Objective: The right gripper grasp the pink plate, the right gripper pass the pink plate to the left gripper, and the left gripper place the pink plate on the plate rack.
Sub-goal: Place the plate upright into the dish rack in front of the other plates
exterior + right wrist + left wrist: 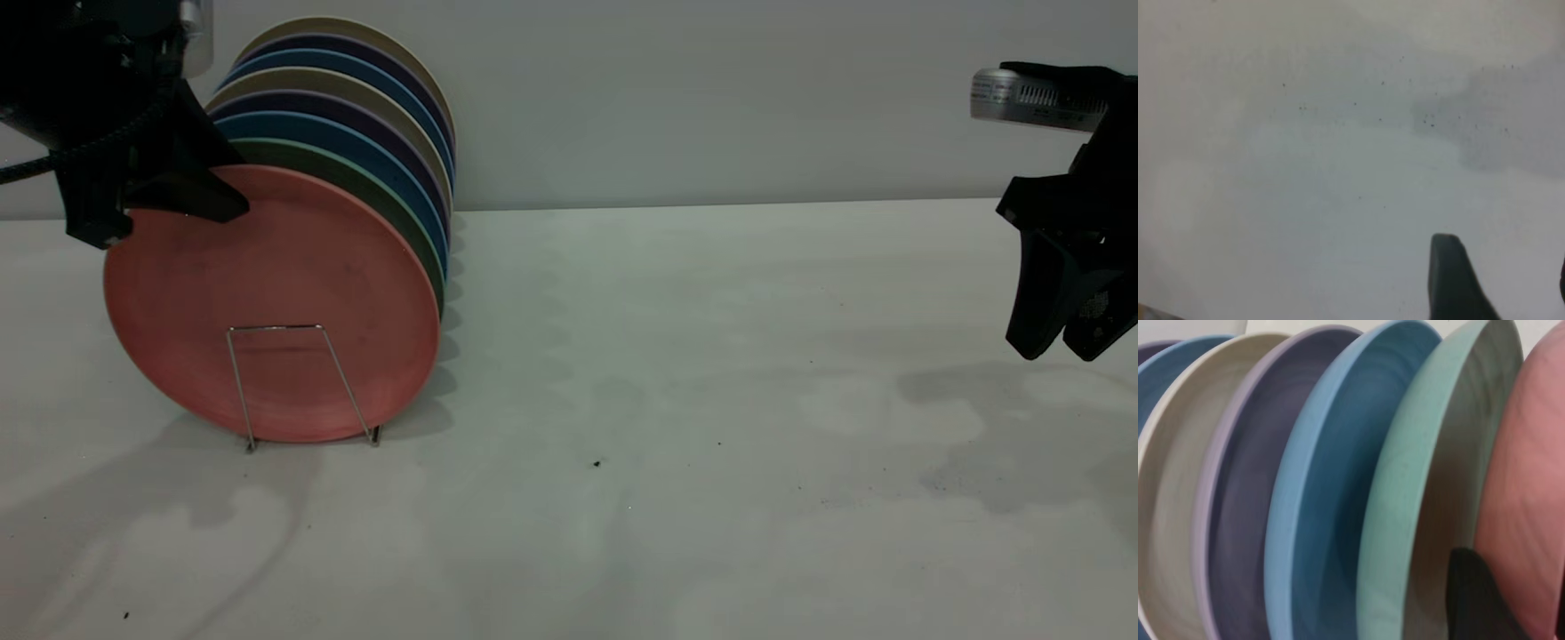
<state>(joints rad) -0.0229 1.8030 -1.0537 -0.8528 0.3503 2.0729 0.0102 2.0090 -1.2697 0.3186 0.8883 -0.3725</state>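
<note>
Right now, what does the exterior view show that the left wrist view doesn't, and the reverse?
Exterior only: the thin silver wire plate rack, the white table, and the black right gripper hanging apart at the far right. Left wrist only: the teal-green plate's inner face, close up. Both: the round salmon-pink plate standing frontmost in the row, with the black left gripper at its upper rim.

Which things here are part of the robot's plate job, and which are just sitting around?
Part of the job:
- pink plate, upright at the front of the rack
- plate rack
- left gripper, at the pink plate's top edge
- right gripper, off to the side above the table

Just there:
- green plate
- blue plate
- the other plates behind
</note>
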